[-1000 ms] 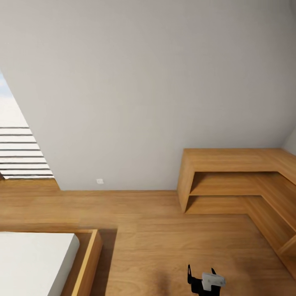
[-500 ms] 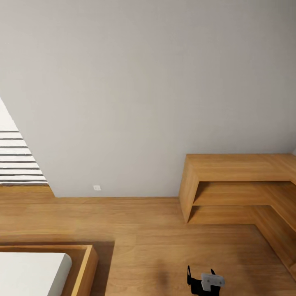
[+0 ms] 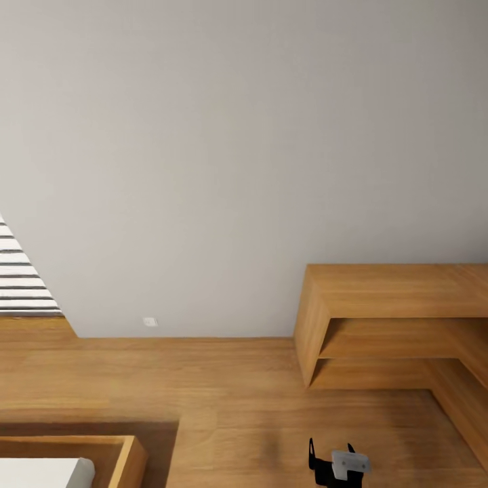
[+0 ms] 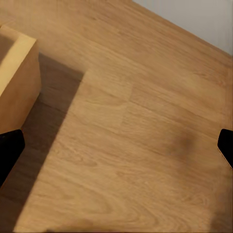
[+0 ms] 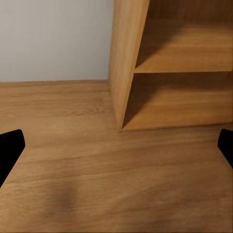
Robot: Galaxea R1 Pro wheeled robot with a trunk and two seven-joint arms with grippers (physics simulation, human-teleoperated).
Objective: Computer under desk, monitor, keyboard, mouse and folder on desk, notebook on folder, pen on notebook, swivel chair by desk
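I face a plain grey wall (image 3: 244, 149) above a wooden floor (image 3: 237, 407). My right gripper (image 3: 331, 453) hangs low over the floor at the bottom of the head view, black fingers up and a white block on its wrist. In the right wrist view the right gripper (image 5: 116, 148) is open, its dark fingertips (image 5: 9, 148) far apart with nothing between them. My left gripper (image 4: 116, 150) is open too, over bare floorboards, with its fingertips (image 4: 7, 150) at the picture's edges.
A light wooden L-shaped shelf cabinet (image 3: 393, 291) stands against the wall at the right; its end panel (image 5: 127, 58) is close ahead of the right gripper. A wooden bed frame (image 3: 102, 454) with a white mattress sits at the lower left. A slatted window (image 3: 17, 278) is at the far left.
The whole head view has shifted: the bed and window slid out towards the lower left and the cabinet sits lower, so the camera moved. The right gripper keeps its place in the picture.
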